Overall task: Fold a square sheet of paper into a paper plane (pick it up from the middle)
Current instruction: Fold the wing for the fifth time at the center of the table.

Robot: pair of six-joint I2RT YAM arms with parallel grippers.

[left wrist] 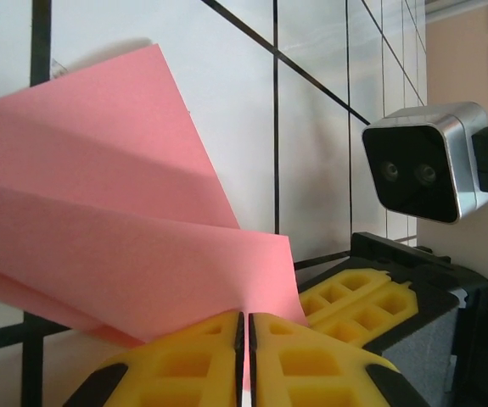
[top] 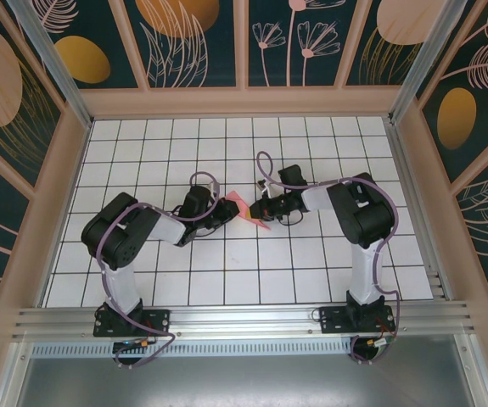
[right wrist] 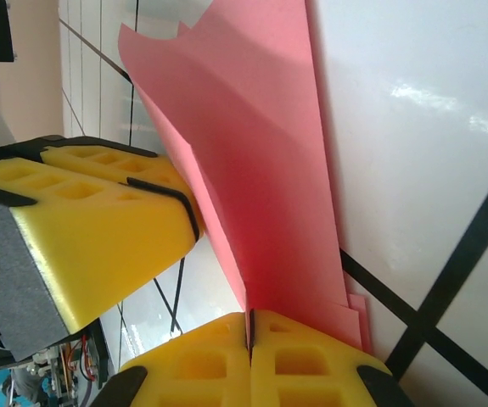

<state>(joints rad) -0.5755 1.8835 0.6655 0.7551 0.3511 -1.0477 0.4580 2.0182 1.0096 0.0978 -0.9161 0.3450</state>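
The pink-red sheet of paper (top: 245, 206) is folded into layered flaps and stands off the white grid table between my two grippers. In the top view my left gripper (top: 229, 209) comes at it from the left and my right gripper (top: 261, 211) from the right. The left wrist view has the left gripper (left wrist: 245, 315) closing on the paper's (left wrist: 125, 229) lower edge. My right gripper (right wrist: 249, 315) is shut on a folded edge of the paper (right wrist: 260, 170), whose flaps fan upward. The two pairs of yellow fingers sit close side by side.
The white grid table (top: 227, 144) is walled by a wooden frame (top: 244, 102) at the back and sides. The right wrist's camera housing (left wrist: 422, 174) hangs close above the right fingers (left wrist: 358, 305). A left finger (right wrist: 99, 220) crowds the right wrist view.
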